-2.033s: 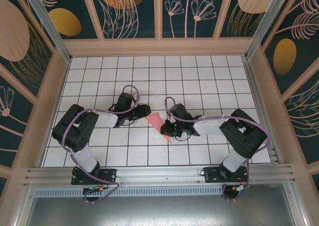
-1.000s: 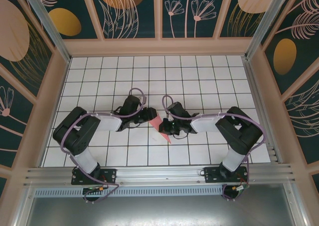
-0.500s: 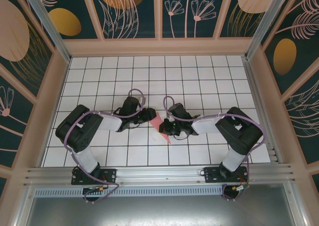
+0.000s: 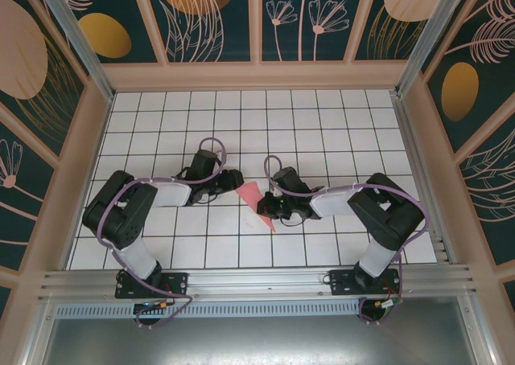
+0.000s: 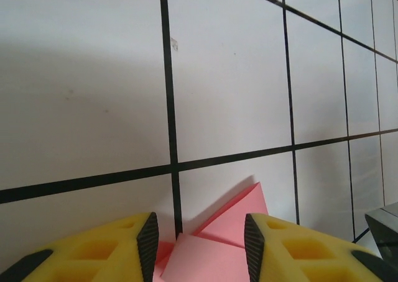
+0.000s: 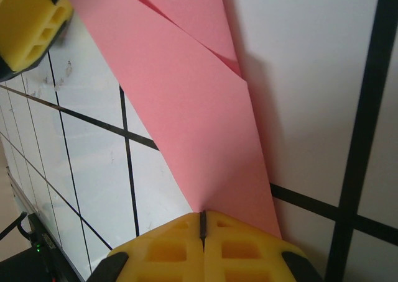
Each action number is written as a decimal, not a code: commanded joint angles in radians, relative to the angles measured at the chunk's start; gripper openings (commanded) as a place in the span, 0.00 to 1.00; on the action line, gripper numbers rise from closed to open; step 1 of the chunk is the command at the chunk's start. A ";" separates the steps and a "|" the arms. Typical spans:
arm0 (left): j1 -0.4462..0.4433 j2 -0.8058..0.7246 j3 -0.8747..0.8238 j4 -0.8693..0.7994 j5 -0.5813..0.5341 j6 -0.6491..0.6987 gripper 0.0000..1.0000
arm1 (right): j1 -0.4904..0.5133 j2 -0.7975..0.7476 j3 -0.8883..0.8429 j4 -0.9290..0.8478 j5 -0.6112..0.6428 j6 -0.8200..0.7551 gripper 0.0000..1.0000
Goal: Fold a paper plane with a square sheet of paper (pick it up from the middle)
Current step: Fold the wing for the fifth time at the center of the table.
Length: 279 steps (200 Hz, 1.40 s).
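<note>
The pink-red sheet of paper (image 4: 251, 194) lies creased into a narrow pointed shape on the white tiles in the middle of the table. My left gripper (image 4: 234, 180) is at its left edge, low over the table. In the left wrist view its yellow fingers (image 5: 124, 251) stand apart, open, with folded flaps of the paper (image 5: 217, 248) between them, untouched. My right gripper (image 4: 270, 211) is at the paper's near end. In the right wrist view its fingers (image 6: 249, 251) are shut tight, tips resting on the paper (image 6: 186, 108), which runs under them.
White grid-tiled table (image 4: 322, 124) is boxed in by wood-framed walls (image 4: 257, 75) at the back and sides. An aluminium rail (image 4: 257, 280) crosses the near edge by the arm bases. A yellow finger of the left gripper (image 6: 25, 27) shows in the right wrist view.
My left gripper reached in to the paper, then drew back a little to the left. The right gripper and the paper stayed put.
</note>
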 commanded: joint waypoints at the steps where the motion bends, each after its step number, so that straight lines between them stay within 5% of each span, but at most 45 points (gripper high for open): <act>1: 0.008 -0.089 0.007 -0.049 0.006 0.039 0.44 | 0.002 0.038 -0.041 -0.138 0.046 0.007 0.00; 46: -0.023 -0.149 -0.016 0.048 0.113 -0.041 0.43 | 0.004 0.036 -0.031 -0.126 0.046 0.014 0.00; 121: -0.106 0.067 0.038 0.160 0.144 -0.121 0.40 | 0.003 0.053 0.004 -0.099 0.036 0.010 0.00; 208: -0.111 0.161 0.032 0.004 -0.042 -0.114 0.31 | 0.003 -0.010 -0.030 -0.058 -0.003 -0.002 0.00; 279: -0.108 0.150 0.031 -0.030 -0.075 -0.106 0.29 | 0.004 -0.074 -0.182 0.036 -0.088 0.012 0.00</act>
